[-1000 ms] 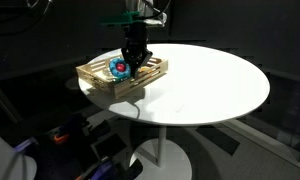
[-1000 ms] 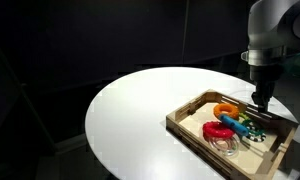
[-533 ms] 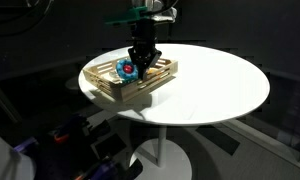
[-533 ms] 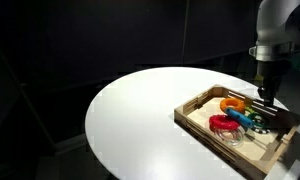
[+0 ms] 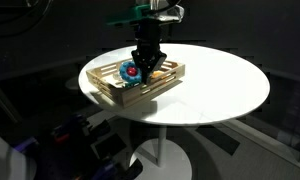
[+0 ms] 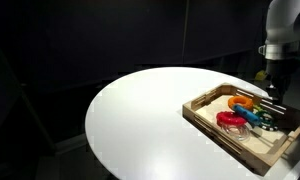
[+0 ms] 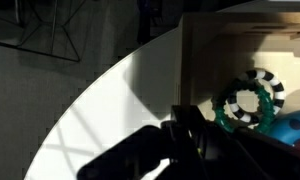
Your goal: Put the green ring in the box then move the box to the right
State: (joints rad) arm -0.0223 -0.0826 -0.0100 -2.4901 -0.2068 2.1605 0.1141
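Observation:
The box [image 5: 114,92] is a shallow light wooden tray on the white round table, seen in both exterior views [image 6: 218,130]. My gripper [image 5: 147,64] reaches down into it and is shut on its far side wall [image 6: 275,93]. In the wrist view the green ring [image 7: 234,112] lies inside the box [image 7: 196,60], just beyond my dark fingers [image 7: 190,135]. The ring can be picked out among the toys in the second exterior view.
The box also holds a blue ring, a red ring [image 6: 230,121] and an orange ring [image 6: 239,101]. The white table [image 5: 225,85] spreads wide beside the box [image 6: 140,120]. Its edge drops off into dark surroundings.
The box has slid across the table together with my gripper, toward the right in both exterior views. The toys inside moved along with it.

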